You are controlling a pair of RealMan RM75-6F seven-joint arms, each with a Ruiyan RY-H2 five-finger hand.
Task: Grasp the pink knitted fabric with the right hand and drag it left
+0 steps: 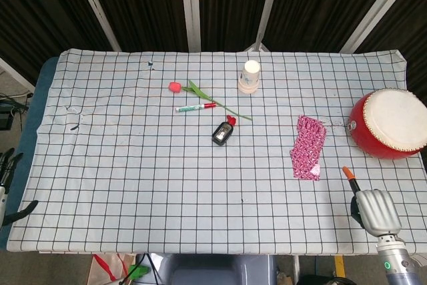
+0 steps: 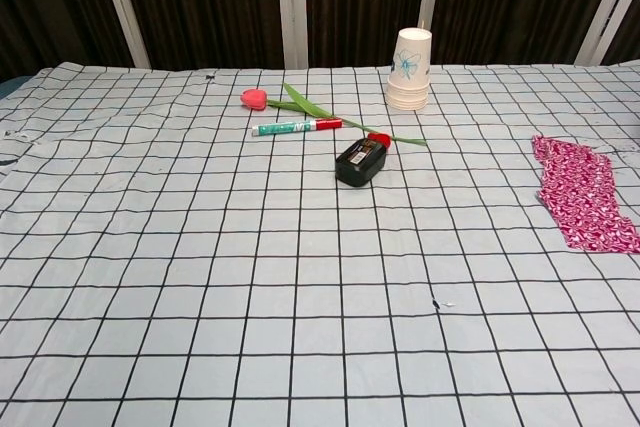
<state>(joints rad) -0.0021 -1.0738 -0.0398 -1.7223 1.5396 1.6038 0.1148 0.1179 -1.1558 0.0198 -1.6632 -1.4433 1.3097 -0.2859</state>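
Note:
The pink knitted fabric [image 1: 308, 147] lies flat on the checked tablecloth [image 1: 147, 178] at the right; in the chest view the fabric [image 2: 584, 196] runs to the right edge. My right hand [image 1: 373, 209] hovers at the table's near right corner, below and right of the fabric, apart from it. It shows its back, one orange-tipped finger points toward the fabric, and it holds nothing. My left hand [image 1: 8, 185] sits off the table's left edge with its dark fingers apart and empty. Neither hand shows in the chest view.
A red drum [image 1: 390, 125] stands at the right edge, close to the fabric. Stacked paper cups [image 1: 249, 77], a fake tulip [image 1: 200, 95], a marker [image 1: 195, 107] and a small black bottle [image 1: 223, 131] lie at the back centre.

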